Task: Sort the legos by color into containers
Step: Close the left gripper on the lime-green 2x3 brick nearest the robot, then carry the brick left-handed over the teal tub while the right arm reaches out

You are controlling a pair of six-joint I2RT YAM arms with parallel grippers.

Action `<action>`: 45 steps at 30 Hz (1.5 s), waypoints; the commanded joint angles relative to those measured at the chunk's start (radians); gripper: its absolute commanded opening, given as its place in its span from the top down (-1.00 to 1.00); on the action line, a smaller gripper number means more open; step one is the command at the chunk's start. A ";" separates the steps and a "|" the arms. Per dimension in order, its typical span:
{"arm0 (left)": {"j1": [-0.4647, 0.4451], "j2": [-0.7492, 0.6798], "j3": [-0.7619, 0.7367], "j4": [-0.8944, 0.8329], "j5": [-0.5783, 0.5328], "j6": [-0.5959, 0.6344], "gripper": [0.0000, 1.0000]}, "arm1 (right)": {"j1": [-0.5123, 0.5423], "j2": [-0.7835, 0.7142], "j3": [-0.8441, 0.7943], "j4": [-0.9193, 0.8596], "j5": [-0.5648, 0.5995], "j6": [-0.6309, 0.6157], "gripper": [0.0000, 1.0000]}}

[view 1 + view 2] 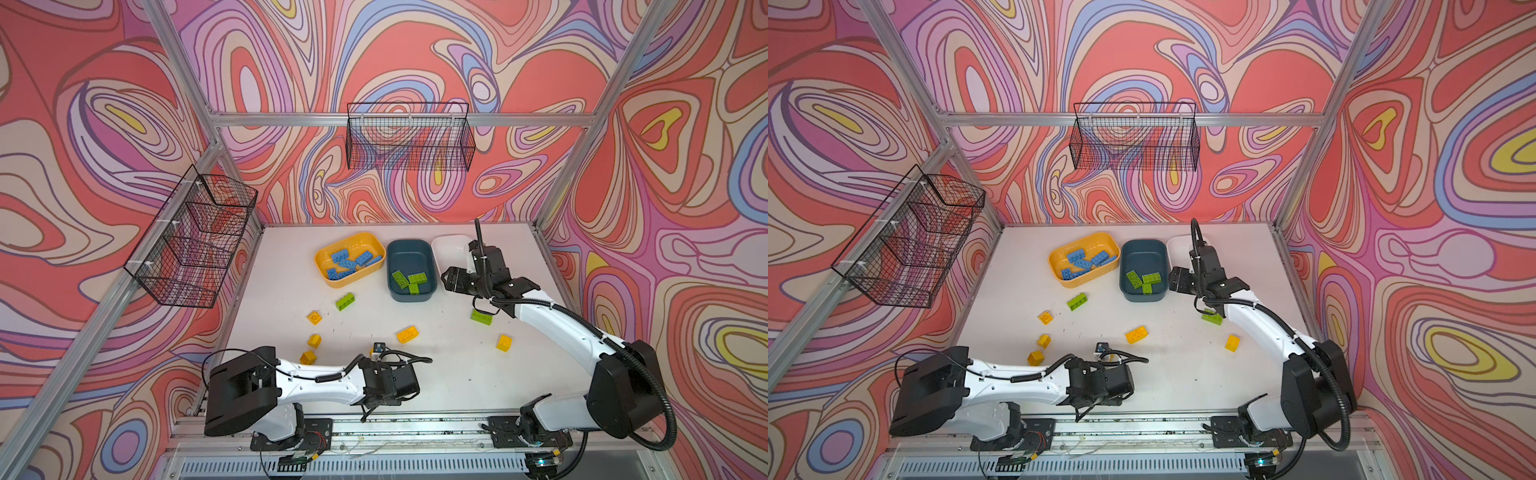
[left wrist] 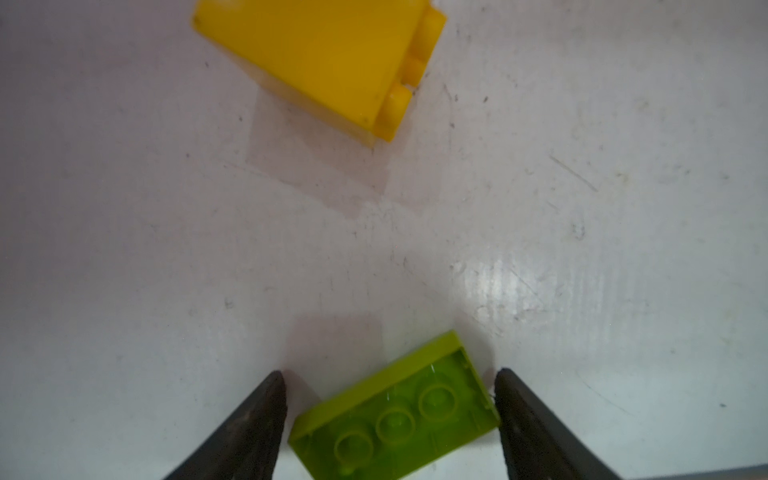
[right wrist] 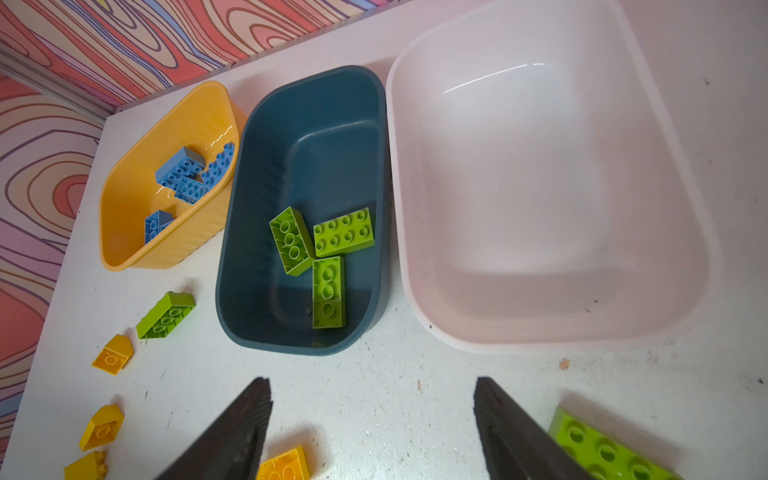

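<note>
Left arm lay low along the front edge of the table, forearm stretched toward the middle, wrist bent down. Left gripper stood wide. An upturned lime brick lay flat on the table between its tips, one corner at or against a fingertip; contact could not be confirmed. A yellow brick on its side lay further off.

Right arm rose from the front right corner, forearm reaching inward and back, wrist tipped down in front of the white tub. Right gripper was wide and held nothing. A second lime brick sat just beside it.

Yellow tub held the blue bricks. Teal tub, between the other two, held three lime bricks. Loose on the table: one more lime brick and scattered yellow bricks.
</note>
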 commanded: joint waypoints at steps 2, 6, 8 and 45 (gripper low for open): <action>-0.008 -0.034 -0.023 -0.054 -0.004 -0.062 -0.61 | -0.006 -0.026 -0.015 0.005 -0.002 0.000 -0.61; -0.007 -0.032 -0.025 -0.045 0.001 -0.060 -0.61 | -0.006 -0.024 -0.015 0.004 -0.003 -0.003 -0.61; -0.007 -0.014 -0.014 -0.035 0.011 -0.051 -0.58 | -0.006 -0.022 -0.015 0.005 -0.002 -0.002 -0.61; 0.536 0.235 0.694 -0.020 0.132 0.598 -0.16 | -0.015 -0.181 -0.227 0.011 -0.045 0.043 -0.60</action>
